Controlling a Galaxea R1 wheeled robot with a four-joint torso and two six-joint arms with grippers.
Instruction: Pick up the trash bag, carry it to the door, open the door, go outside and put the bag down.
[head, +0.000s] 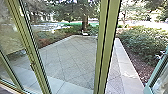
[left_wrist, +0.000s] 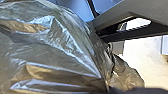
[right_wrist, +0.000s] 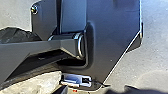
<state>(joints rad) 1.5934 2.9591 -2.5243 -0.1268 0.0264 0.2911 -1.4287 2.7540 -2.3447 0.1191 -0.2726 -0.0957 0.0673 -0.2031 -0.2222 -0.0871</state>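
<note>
Left gripper: cannot tell how far open, nor for certain what it has hold of. Trash bag (left_wrist: 57, 57) bulks large right by that wrist, so I judge this arm has charge of it. Right gripper: cannot tell how open or whether it holds anything; pale crumpled plastic (right_wrist: 40, 82) near that wrist, probably the same bag, close against the robot's dark plate (right_wrist: 112, 42).

Bag must be on the robot's side of the middle post (head: 107, 47). Film see-through, creased, shiny; tan-brown patches show through it, contents not identifiable. Looks loosely filled, light, apt to snag on a frame edge.

Progress, judged: bag picked up and brought to the door; going out and setting down remain. Left of the middle post, a slimmer upright (head: 31, 57) with a small handle (head: 32, 66). Right of the post, low, a pale green frame (head: 156, 75), perhaps an open leaf; cannot be sure.

Beyond the post: paving (head: 70, 60), running both sides of it. Pale kerb (head: 127, 67) and hedge (head: 147, 42) to its right. Farthest, tree trunk (head: 85, 23), left of the post.
</note>
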